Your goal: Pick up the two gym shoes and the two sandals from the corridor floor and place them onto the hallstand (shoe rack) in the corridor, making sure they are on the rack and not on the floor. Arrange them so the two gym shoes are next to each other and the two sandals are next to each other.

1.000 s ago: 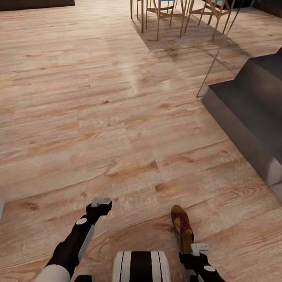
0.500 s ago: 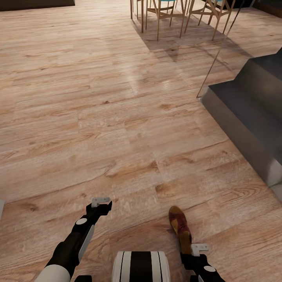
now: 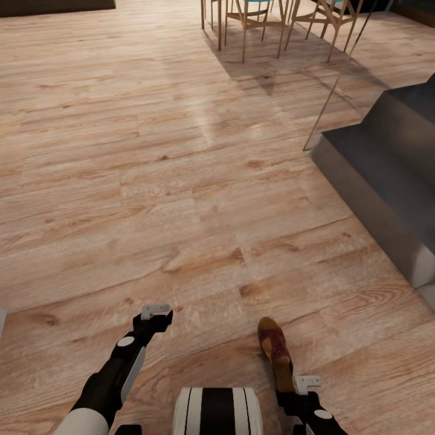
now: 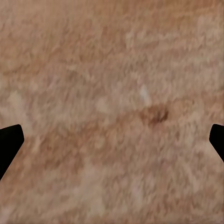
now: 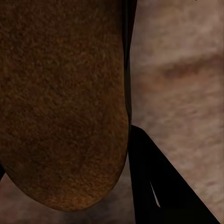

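One dark brown sandal [image 3: 275, 350] with a tan insole shows low on the wood-plank corridor floor [image 3: 181, 199] in the head view, toe pointing away from me. My right gripper [image 3: 307, 382] is at its heel end, shut on it. In the right wrist view the sandal's brown insole [image 5: 60, 102] sits against a black finger [image 5: 158, 191]. My left gripper [image 3: 156, 310] hovers over bare floor, and in the left wrist view its two fingertips [image 4: 9, 140] stand wide apart, open with nothing between them. The gym shoes, the other sandal and the hallstand are out of view.
Dark grey steps [image 3: 386, 175] rise at the right, with a thin slanted metal rod [image 3: 329, 103] beside them. Wooden chairs [image 3: 284, 18] stand at the far top. My white-and-black base [image 3: 217, 411] is at the bottom centre.
The sandal's toe has swung slightly to the left while held at the heel. Both arms stay nearly where they were.
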Controlling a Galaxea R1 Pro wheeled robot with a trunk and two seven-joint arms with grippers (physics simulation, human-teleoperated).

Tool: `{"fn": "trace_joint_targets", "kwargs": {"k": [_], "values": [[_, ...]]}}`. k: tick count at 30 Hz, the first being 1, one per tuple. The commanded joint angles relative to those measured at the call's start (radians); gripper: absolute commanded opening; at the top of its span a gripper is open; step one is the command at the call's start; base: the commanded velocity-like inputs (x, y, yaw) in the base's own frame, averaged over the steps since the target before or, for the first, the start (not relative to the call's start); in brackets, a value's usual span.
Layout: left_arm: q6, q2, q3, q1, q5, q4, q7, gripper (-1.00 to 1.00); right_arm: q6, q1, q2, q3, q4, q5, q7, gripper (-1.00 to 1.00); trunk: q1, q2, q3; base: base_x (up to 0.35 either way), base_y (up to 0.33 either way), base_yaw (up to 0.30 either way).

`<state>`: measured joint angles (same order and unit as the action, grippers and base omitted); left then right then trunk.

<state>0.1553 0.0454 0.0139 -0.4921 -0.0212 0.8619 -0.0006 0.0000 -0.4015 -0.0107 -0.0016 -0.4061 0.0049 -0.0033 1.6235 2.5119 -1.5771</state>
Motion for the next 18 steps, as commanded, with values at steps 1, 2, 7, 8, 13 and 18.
{"fn": "trace_joint_targets", "kwargs": {"k": [1,2,7,8,13,18], "values": [[0.006,0.001,0.001,0.0,-0.002,0.002,0.0,1.0,0.0,0.0,0.0,0.0,0.0,-0.005,0.0,-1.0,0.0,0.0,-0.001,0.0,0.0,0.0],[0.006,0.001,0.001,0.0,-0.002,0.002,0.0,1.0,0.0,0.0,0.0,0.0,0.0,-0.005,-0.001,-1.0,0.0,0.0,-0.001,0.0,0.0,0.0],[0.007,0.001,0.001,0.0,-0.005,0.003,0.001,1.0,0.012,0.0,0.001,-0.003,-0.081,-0.011,0.002,-1.0,0.0,0.0,-0.001,0.0,0.0,0.0],[0.007,0.001,0.002,0.0,-0.005,0.003,0.001,1.0,0.013,0.0,0.001,-0.003,-0.091,-0.011,0.002,-1.0,-0.001,0.0,0.003,0.0,0.0,0.0],[0.007,0.001,0.002,0.0,-0.005,0.003,0.001,1.0,0.015,0.0,0.001,-0.003,-0.196,-0.011,0.002,-1.0,-0.003,-0.001,0.023,0.0,0.0,0.0],[0.007,0.001,0.002,0.0,-0.005,0.002,0.001,1.0,0.015,0.0,0.0,-0.002,-0.236,-0.011,0.001,-1.0,-0.005,-0.002,0.042,0.0,0.0,0.0]]}}
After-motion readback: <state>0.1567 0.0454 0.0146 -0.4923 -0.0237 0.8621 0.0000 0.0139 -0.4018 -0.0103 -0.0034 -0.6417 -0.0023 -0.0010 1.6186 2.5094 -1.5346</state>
